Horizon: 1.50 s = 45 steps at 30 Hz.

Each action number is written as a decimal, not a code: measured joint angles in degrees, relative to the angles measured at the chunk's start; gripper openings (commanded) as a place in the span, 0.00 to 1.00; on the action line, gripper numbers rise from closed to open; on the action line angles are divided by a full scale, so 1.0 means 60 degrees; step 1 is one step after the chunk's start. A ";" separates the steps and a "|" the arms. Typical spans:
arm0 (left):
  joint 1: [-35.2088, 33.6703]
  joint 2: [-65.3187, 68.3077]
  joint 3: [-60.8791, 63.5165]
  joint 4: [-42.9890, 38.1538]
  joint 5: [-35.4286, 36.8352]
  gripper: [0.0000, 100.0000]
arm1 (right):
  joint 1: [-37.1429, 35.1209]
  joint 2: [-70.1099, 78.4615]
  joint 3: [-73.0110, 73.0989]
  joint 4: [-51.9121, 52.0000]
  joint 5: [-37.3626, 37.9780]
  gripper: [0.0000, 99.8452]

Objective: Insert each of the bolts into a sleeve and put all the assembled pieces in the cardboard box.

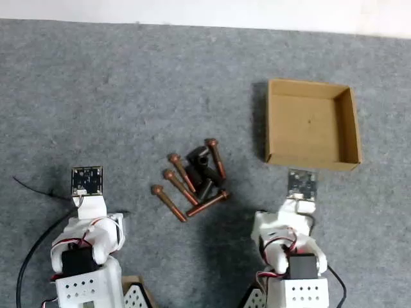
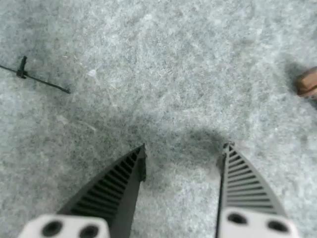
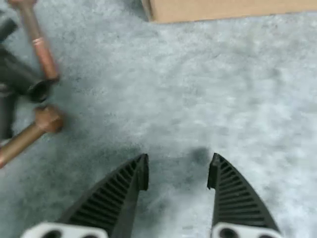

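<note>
The copper bolts (image 1: 170,204) and dark sleeves (image 1: 198,156) lie in one tangled heap at the centre of the high view. Several cross and touch, and none is joined, so the task looks unstarted. The cardboard box (image 1: 312,164) sits open-topped in the upper right, apart from the heap, with bare counter (image 1: 96,96) between.

The left pincer (image 2: 185,146) has its jaws apart over bare felt at the lower left and holds nothing. The right pincer (image 3: 179,157) is likewise spread and empty at the lower right, just below the box's near wall, with a bolt head and a sleeve mouth close by.

This placing probably suits a split of work: the arms flank the heap, so one can take a bolt and the other a sleeve. Room is generous to the left and above. The tight spot is the heap itself, where overlapped pieces leave little gap for a jaw. The box wall must also be cleared on entry. A thin black cable tie (image 2: 39,82) lies near the left arm, off the working path.
</note>
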 measured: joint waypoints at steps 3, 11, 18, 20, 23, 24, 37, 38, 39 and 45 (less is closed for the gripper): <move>0.0029 0.0000 0.0000 0.0000 0.0000 0.23 | -0.0689 0.0000 0.0000 0.0000 0.0000 0.19; 0.1538 0.0000 0.0000 -0.1392 -0.2154 0.24 | -0.2183 0.0000 0.0000 0.0000 0.0000 0.19; 0.1553 0.0000 -0.1143 -0.3780 -0.4996 0.23 | -0.1099 0.0000 0.0000 -0.1070 0.0000 0.19; 0.1641 0.0000 -0.2125 -0.3692 -0.4484 0.23 | -0.0015 0.0000 0.0000 -0.1670 0.0000 0.19; 0.1846 0.0088 -0.3810 -0.2623 -0.3443 0.23 | 0.1070 0.0000 0.0000 -0.2447 0.0000 0.19; 0.2022 0.0176 -0.4381 -0.2198 -0.3179 0.23 | 0.1201 0.0000 0.0000 -0.2579 0.0117 0.19; 0.3502 0.4308 -0.6110 -0.4073 -0.1128 0.23 | 0.0190 0.0000 -0.1509 -0.1465 0.1773 0.19; 0.3560 0.4396 -0.5875 -0.4366 -0.1055 0.23 | -0.0264 -0.0044 -0.1612 -0.1465 0.1773 0.19; 0.3619 0.4440 -0.5597 -0.4630 -0.1011 0.23 | -0.0645 0.0117 -0.1670 -0.1465 0.1773 0.19; 0.3604 0.4454 -0.3531 -0.5553 -0.0894 0.23 | -0.1216 0.2447 -0.1978 -0.2125 0.1773 0.19</move>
